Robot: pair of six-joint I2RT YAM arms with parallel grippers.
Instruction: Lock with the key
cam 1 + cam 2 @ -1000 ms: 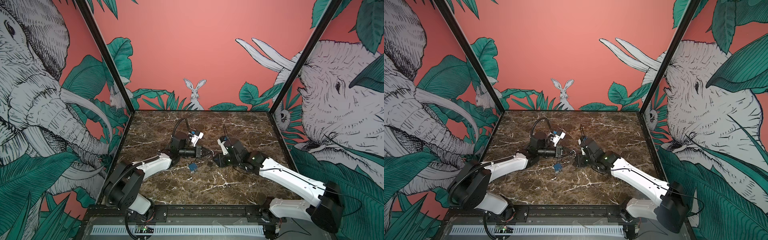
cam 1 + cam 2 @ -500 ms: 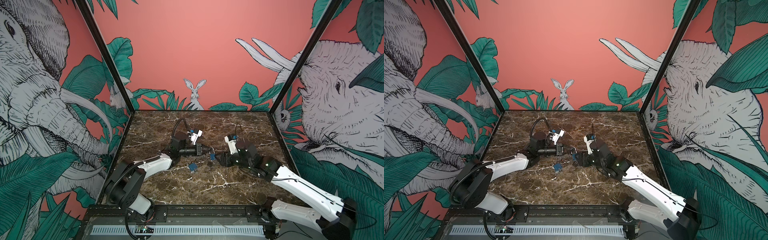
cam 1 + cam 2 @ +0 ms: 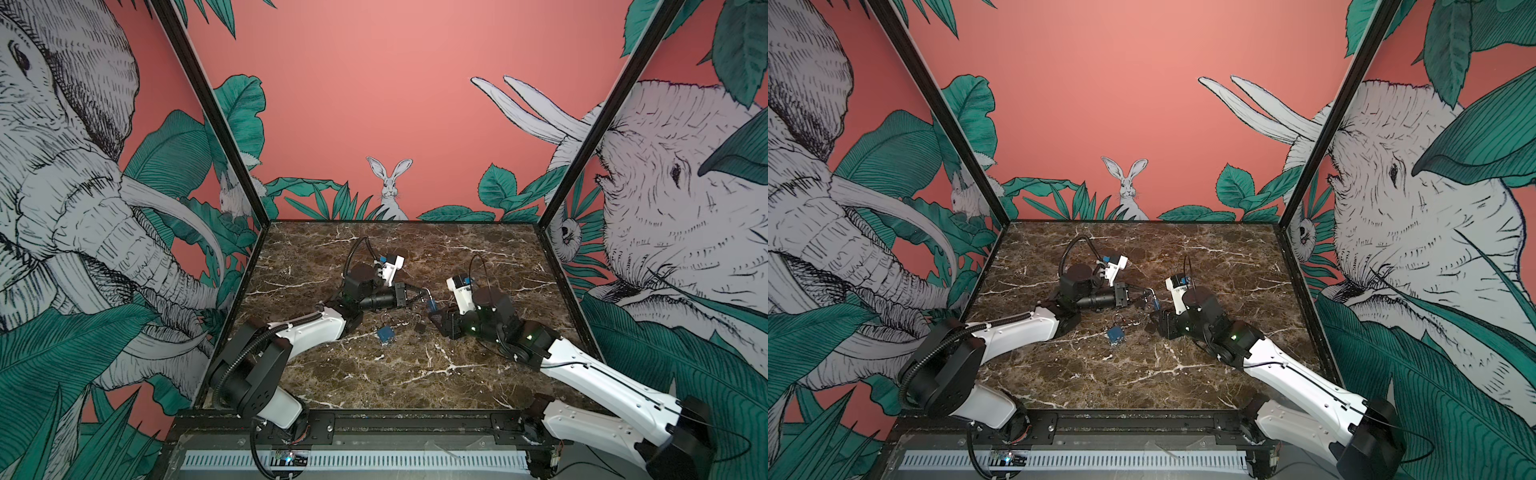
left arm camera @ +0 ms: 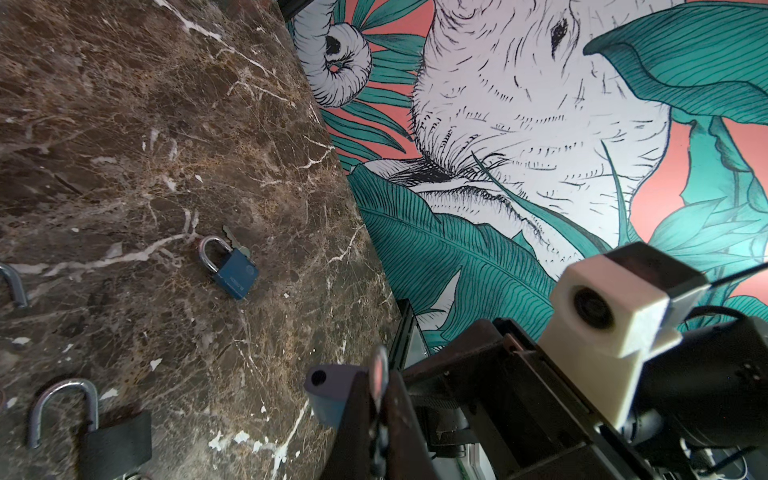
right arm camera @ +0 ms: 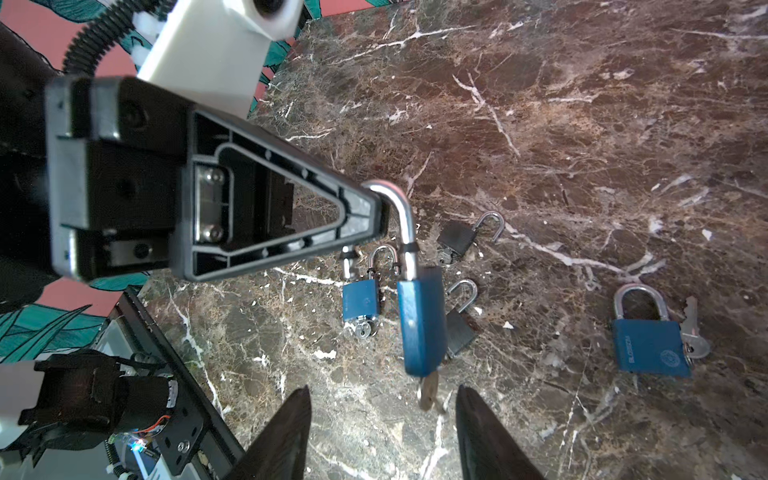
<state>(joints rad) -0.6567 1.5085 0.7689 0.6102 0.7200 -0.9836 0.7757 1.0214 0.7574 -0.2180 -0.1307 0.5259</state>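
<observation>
Left gripper (image 3: 420, 294) clamps the blue padlock (image 5: 419, 324) by its shackle. At five o'clock from it, the right gripper (image 5: 384, 399) gapes near the key (image 5: 428, 395).

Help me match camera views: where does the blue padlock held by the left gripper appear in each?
Top view: padlock below centre, slightly right.
Top view: just below centre.
Left wrist: foreground, body corner and shackle.
Right wrist: centre, held by its shackle.
Landmark: left gripper shut on that shackle.

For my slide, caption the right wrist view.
Left gripper holds blue padlock by shackle; open right gripper faces its key.
</observation>
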